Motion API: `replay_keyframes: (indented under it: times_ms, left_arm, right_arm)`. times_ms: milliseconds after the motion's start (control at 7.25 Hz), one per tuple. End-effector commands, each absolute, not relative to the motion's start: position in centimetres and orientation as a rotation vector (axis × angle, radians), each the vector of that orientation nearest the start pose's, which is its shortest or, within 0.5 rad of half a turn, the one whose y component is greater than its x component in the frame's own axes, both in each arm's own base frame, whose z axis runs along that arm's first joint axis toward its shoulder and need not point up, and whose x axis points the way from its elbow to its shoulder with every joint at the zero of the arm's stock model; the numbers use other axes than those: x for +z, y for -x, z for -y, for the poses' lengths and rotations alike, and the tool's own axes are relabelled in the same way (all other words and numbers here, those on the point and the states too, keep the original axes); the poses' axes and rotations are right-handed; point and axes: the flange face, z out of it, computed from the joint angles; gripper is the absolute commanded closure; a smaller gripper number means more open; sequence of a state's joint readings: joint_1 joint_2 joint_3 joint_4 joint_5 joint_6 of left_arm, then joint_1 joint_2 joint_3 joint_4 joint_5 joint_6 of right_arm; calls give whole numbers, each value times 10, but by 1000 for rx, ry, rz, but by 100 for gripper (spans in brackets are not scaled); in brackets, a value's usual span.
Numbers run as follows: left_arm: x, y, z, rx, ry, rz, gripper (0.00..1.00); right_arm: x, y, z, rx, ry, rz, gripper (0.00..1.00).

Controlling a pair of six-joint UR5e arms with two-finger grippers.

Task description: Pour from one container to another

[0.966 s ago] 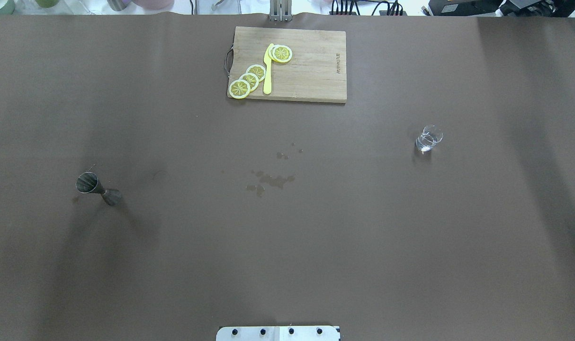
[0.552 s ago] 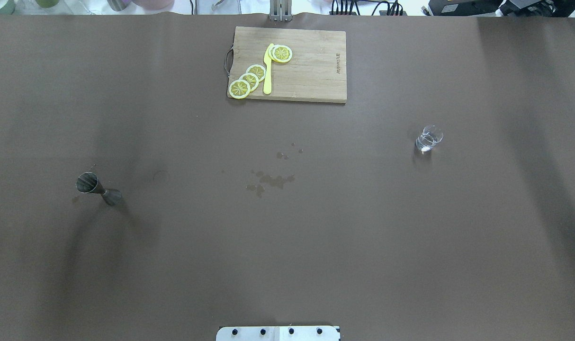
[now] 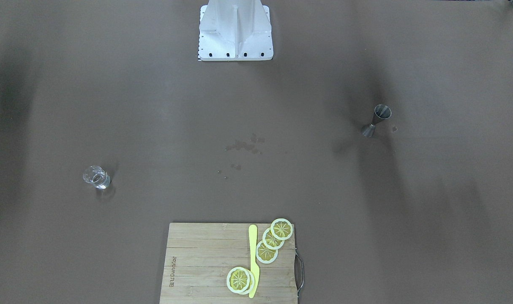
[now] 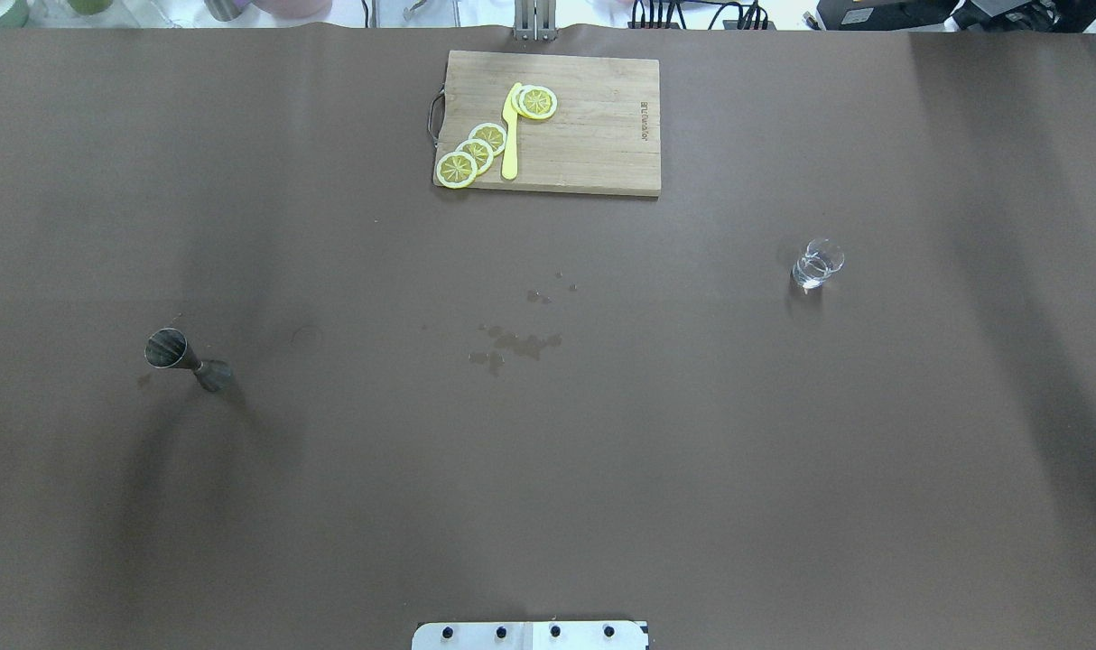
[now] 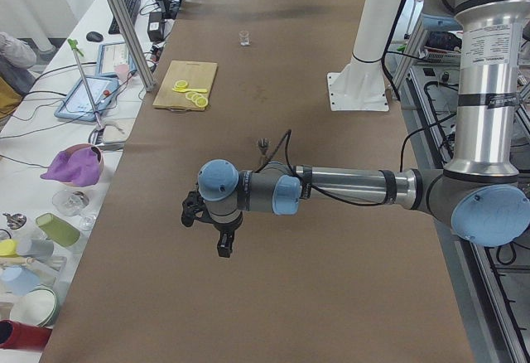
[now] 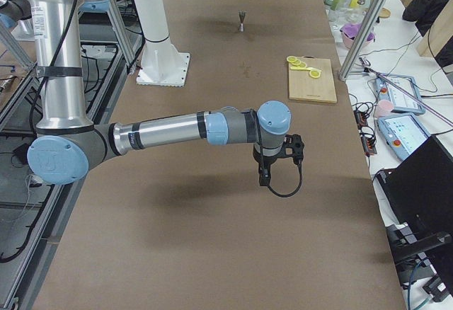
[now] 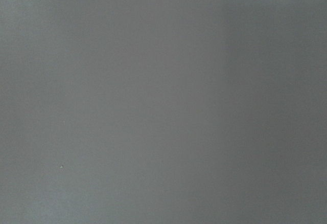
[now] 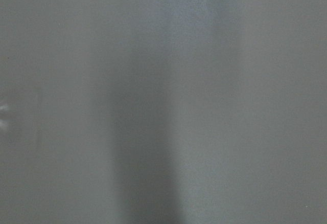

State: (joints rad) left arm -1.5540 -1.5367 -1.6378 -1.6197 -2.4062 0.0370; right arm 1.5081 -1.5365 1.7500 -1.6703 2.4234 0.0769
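**A:** We're looking at a wide brown surface [image 4: 602, 469], and neither arm is touching anything. The metal jigger [image 4: 187, 359] is standing upright on the robot's left. The small clear glass [image 4: 817, 264] is sitting well apart from it on the right, a little farther out.

**B:** And the jaws? The left gripper [image 5: 224, 245] is hanging above bare surface at the left end, and the right gripper [image 6: 262, 175] is doing the same at the right end. Only the side cameras are catching them, so I cannot tell whether either pair is spread or pressed together. Both wrist cameras are giving nothing but grey blur.

**A:** So what are you worrying about from here?

**B:** The jigger first. It's pinching in at the waist and flaring at the top, so I'm judging that an off-centre nudge tips it. The glass is looking slick, and it seems to be holding a little clear liquid. With the two vessels this far apart, one is facing a long carry, and any jerk is risking a slosh.

**A:** I'm seeing dark blotches [image 4: 516, 343] mid-surface, possibly drips.

**B:** Could be. The jigger's mouth is narrow too, so pouring into it is asking for careful lining up.

**A:** Any writing?

**B:** The cutting board [image 4: 593, 135] at the far edge is carrying lemon slices [image 4: 474, 155] and a yellow knife [image 4: 510, 135]. A burnt-in mark is running along its right side, too small to read.
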Motion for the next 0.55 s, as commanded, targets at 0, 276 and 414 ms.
replay_keyframes:
  times_ms: [0, 276, 414]
  left_arm:
    - [624, 50, 487, 120, -152, -836, 2]
    - [611, 49, 493, 167, -262, -832, 2]
    - [610, 41, 495, 190, -273, -835, 2]
  right_arm:
    - [539, -16, 514, -68, -74, 863, 0]
    - [535, -13, 514, -78, -79, 864, 0]
    - [535, -9, 515, -89, -77, 864, 0]
